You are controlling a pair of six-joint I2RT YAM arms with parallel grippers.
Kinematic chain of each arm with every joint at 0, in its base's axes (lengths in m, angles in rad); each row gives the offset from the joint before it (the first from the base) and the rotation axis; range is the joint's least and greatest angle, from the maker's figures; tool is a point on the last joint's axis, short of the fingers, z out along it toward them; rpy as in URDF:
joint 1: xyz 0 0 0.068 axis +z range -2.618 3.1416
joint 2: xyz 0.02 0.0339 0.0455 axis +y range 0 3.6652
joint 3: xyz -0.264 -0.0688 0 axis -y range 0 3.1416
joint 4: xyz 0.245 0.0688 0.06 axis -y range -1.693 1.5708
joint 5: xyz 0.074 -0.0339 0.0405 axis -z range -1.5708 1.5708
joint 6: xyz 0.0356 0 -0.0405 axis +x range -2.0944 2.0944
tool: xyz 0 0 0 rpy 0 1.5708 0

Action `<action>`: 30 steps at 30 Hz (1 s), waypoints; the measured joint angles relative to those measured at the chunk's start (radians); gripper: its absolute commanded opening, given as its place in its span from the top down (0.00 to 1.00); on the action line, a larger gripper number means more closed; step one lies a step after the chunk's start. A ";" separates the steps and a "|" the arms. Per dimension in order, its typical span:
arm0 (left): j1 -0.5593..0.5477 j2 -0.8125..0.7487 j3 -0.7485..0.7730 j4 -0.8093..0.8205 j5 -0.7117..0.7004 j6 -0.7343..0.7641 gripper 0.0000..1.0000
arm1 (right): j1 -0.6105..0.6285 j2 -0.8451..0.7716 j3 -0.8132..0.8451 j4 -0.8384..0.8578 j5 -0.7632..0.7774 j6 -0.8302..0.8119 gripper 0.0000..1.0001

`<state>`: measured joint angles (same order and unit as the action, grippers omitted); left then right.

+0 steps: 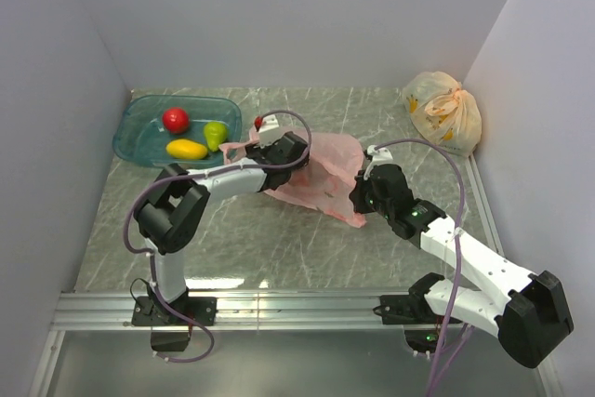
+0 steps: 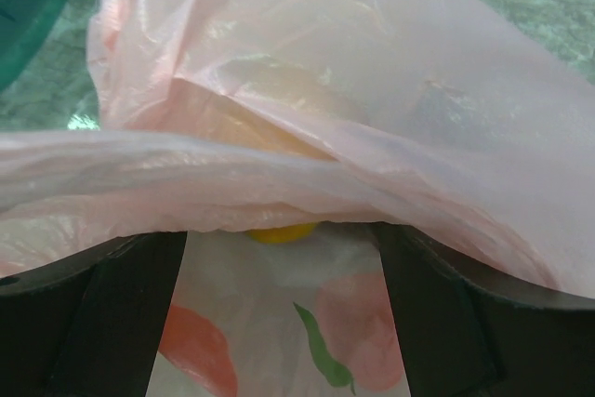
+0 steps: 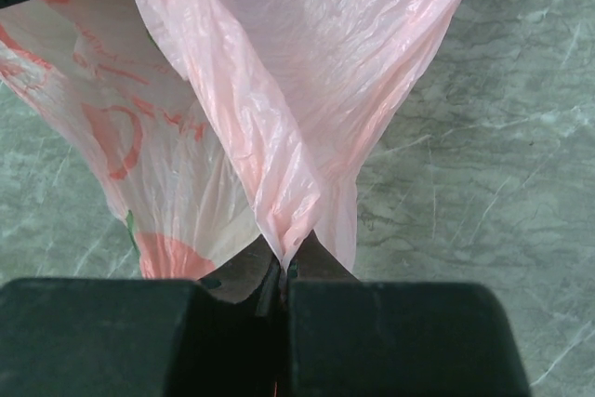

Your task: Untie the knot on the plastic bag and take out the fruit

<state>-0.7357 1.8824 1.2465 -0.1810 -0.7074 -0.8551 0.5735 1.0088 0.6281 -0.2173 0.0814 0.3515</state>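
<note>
Right pincer [image 3: 284,262] clamps a fold of the plastic bag [image 3: 279,127]; left pincer [image 2: 279,271] gapes wide under its film

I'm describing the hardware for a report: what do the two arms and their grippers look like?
The left arm and right arm both have white links, bulky black joints and a loose purple cable. The left gripper and right gripper are black with blocky fingers.

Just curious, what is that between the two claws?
The pink bag, running from the left gripper to the right gripper; the top view shows it.
</note>
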 measured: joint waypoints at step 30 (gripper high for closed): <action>0.080 0.209 0.070 0.246 -0.042 0.163 0.59 | 0.010 -0.014 -0.046 0.023 -0.044 0.026 1.00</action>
<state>-0.6559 2.0911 1.3167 0.0650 -0.7498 -0.6918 0.5831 0.9951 0.5819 -0.1940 0.0376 0.3771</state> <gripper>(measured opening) 0.405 0.010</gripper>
